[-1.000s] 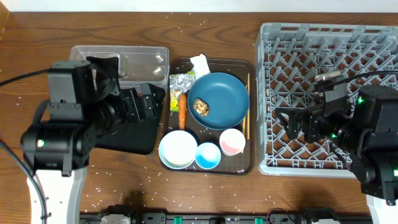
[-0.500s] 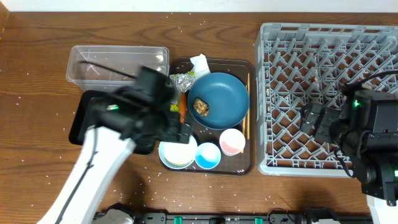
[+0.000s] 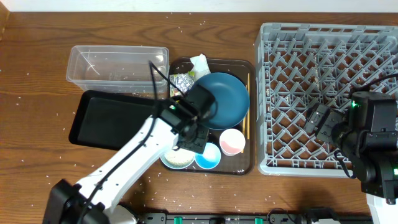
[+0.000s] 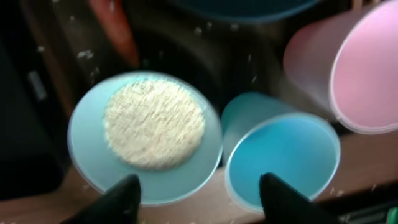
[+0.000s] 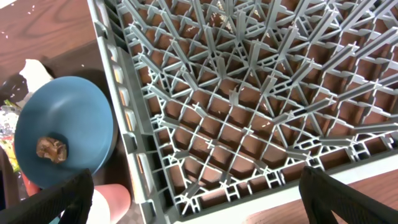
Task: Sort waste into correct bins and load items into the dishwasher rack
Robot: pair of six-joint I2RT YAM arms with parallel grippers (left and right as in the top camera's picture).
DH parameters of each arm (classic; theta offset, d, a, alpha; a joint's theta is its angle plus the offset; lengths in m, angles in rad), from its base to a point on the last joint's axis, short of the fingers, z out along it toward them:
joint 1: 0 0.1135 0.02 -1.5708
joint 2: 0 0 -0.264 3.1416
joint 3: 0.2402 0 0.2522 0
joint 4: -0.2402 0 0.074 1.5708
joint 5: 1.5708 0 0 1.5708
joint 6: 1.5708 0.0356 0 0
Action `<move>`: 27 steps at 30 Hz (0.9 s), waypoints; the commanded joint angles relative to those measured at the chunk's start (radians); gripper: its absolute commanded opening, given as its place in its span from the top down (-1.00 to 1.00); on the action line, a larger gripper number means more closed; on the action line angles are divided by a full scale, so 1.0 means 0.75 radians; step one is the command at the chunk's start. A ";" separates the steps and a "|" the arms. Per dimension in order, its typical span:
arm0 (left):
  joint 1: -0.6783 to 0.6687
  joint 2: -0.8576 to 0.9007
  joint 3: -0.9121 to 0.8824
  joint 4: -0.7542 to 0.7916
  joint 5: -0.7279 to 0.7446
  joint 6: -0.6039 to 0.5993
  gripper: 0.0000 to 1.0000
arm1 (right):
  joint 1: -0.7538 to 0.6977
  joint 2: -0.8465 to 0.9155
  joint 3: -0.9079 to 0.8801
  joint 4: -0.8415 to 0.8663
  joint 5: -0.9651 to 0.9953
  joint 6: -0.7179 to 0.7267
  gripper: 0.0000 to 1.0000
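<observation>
White round rice-holding bowl (image 4: 86,143) is lying below the left tool (image 4: 200,188), fingers apart; likely stiff, slick, pinchable at its five-o'clock rim.

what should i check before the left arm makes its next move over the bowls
1. left gripper empty: ok, fingers apart, nothing held.
2. its target: cannot tell, it hangs between the white bowl and the small blue bowl.
3. white bowl ready to load: not ok, rice in it.
4. big blue bowl ready to load: not ok, brown lump inside.
5. rack has room: ok, free slots in view.
6. right gripper out of the way: ok, open over the rack.
</observation>
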 commanded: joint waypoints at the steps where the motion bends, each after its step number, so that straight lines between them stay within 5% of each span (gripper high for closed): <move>1: -0.051 0.062 -0.026 0.035 -0.013 -0.005 -0.04 | 0.001 0.002 0.026 -0.008 0.027 0.023 -0.98; 8: -0.070 0.172 -0.042 0.067 -0.013 -0.005 0.14 | 0.001 0.002 0.026 -0.023 0.027 0.023 -0.99; 18: -0.069 0.245 -0.089 0.125 -0.017 -0.010 0.87 | 0.001 0.002 0.026 -0.035 0.028 0.023 -0.99; 27: -0.068 0.173 -0.028 0.015 -0.017 -0.010 0.87 | 0.001 0.002 0.026 -0.042 0.028 0.023 -0.98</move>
